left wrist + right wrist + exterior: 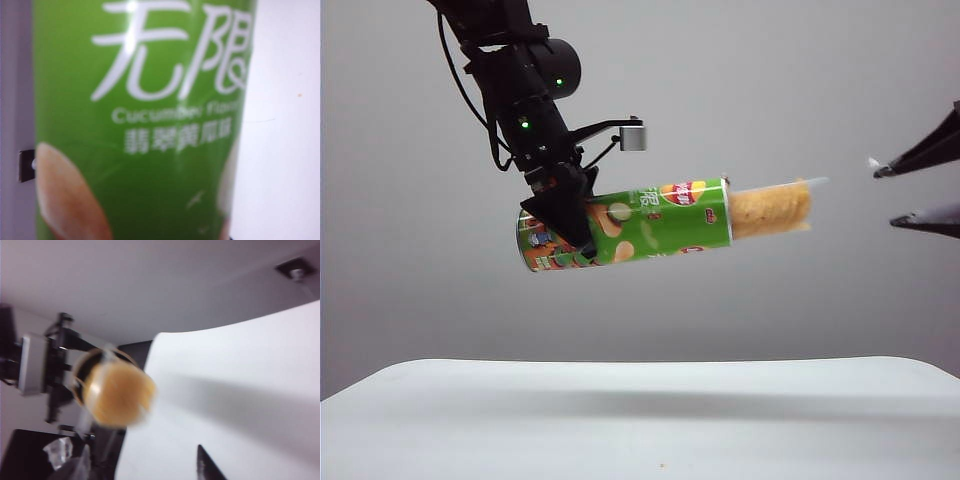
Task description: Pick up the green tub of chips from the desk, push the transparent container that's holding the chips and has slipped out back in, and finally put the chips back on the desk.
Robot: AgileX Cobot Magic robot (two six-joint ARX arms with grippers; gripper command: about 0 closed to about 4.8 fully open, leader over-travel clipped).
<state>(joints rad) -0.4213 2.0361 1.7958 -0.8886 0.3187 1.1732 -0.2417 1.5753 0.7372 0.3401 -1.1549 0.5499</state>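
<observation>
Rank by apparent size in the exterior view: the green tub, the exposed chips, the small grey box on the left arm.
1. green tub, held above the desk by the left tool
2. chips sticking out of its end
3. grey box, smallest

green tub of chips (140,120) blurred and cropped, right gripper (926,186) cut off at edge, chips (117,392) blurred

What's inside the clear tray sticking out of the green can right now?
A stack of golden chips fills the clear tray past the green can mouth. How far the stack runs inside the can is hidden by its wall.
</observation>
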